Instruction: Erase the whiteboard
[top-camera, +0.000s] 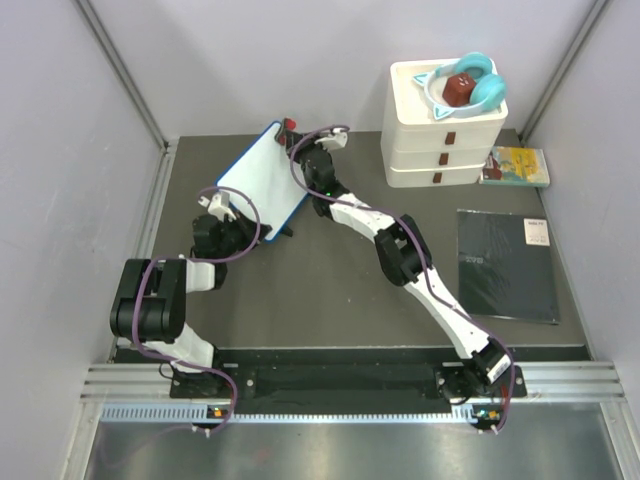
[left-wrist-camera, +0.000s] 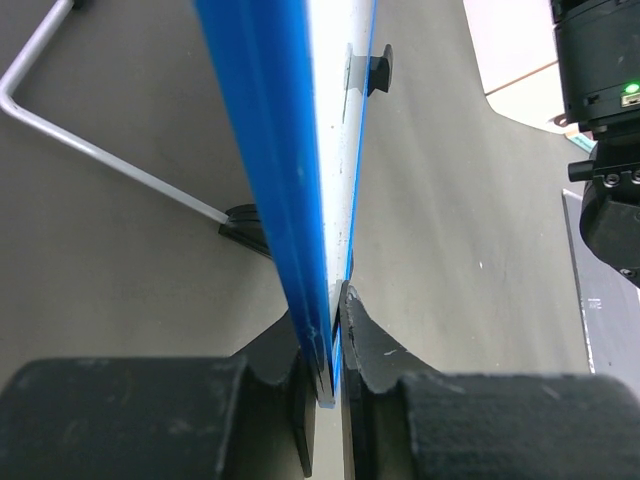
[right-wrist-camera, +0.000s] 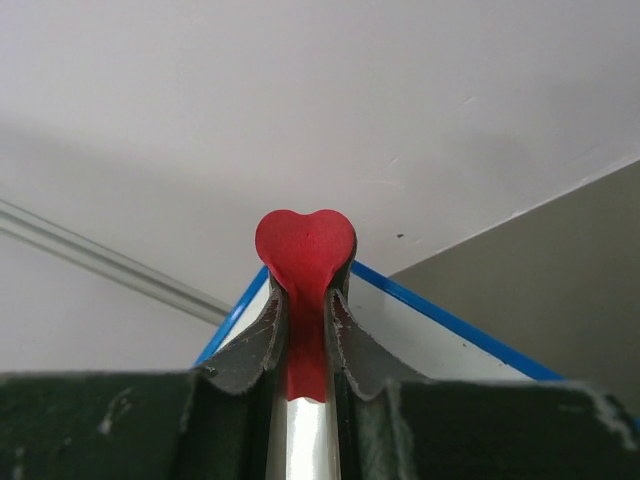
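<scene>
A dark grey table fills the scene, seen from above, with two robot arms bolted at its near edge. At the far right stands a white stack of drawers with teal headphones on top. A flat black pad lies on the right.

The whiteboard is at the far left of centre. It is a small white panel with a thin blue frame, and it is propped up at a tilt rather than lying flat. No marks can be made out on its face from above. In the left wrist view a thin wire stand and a small black foot show behind it.

The left gripper is pinched tight on the board's near blue edge, with a finger on each face. The right gripper is clamped on the stem of a red heart-shaped tool, probably the eraser. It sits at the board's far corner, and whether it touches the board cannot be told.

The board looks light, thin and stiff, with a smooth, slippery face. It would likely tip or slide under wiping pressure. The framed edge is the best place to hold it, low and near the feet, which leaves the face free.
</scene>
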